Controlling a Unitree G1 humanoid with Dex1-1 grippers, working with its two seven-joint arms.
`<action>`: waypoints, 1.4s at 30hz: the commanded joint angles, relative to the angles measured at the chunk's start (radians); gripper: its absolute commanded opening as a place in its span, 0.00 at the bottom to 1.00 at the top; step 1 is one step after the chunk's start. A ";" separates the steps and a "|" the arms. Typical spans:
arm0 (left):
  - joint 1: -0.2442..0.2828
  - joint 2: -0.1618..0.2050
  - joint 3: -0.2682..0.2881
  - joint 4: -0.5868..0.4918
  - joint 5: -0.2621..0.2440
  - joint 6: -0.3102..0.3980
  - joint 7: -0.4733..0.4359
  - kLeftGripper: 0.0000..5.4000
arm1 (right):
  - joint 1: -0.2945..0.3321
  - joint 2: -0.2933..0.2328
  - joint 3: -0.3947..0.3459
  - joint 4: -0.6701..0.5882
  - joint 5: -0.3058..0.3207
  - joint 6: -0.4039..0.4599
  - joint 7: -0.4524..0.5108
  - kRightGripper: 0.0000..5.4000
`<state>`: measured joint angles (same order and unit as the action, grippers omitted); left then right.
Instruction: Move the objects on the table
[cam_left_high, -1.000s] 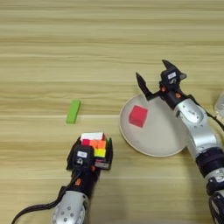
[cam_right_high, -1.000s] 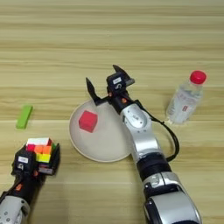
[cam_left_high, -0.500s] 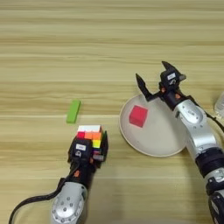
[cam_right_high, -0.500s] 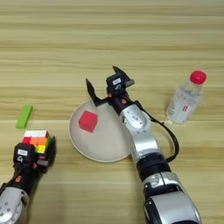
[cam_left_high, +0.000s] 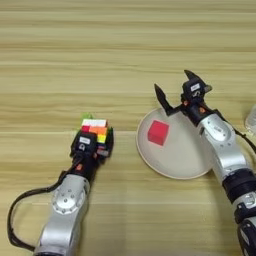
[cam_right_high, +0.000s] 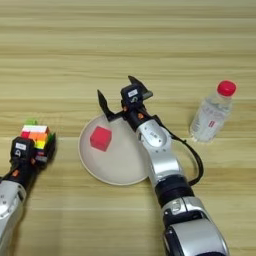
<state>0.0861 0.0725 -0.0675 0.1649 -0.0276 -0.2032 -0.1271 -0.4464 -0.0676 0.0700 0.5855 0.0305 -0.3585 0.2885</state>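
Centrally on the counter sits a round plate with a red cube on its left half. Left of the plate, the left pincer clamps a puzzle cube, hiding most of a green block behind. At the plate's far rim hovers the right pincer, spread wide. A bottle stands right of the plate.

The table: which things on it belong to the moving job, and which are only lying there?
For the job:
- puzzle cube, held in the left tool
- red cube, on the plate
- green block, mostly hidden behind the puzzle cube

Only lying there:
- plate
- bottle
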 joint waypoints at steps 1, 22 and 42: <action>-0.039 -0.005 -0.003 0.040 -0.010 -0.014 -0.032 0.61 | 0.005 -0.002 -0.010 -0.013 -0.001 0.002 -0.007 1.00; -0.200 -0.076 -0.026 0.275 -0.002 -0.059 -0.063 0.61 | 0.038 0.000 -0.008 -0.069 0.001 0.024 -0.008 1.00; -0.204 -0.074 -0.013 0.274 0.008 -0.089 -0.043 0.89 | 0.043 -0.005 -0.011 -0.076 0.000 0.036 -0.009 1.00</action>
<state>-0.1176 -0.0030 -0.0826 0.4608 -0.0256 -0.2896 -0.1753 -0.4124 -0.0699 0.0685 0.5080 0.0305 -0.3355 0.2855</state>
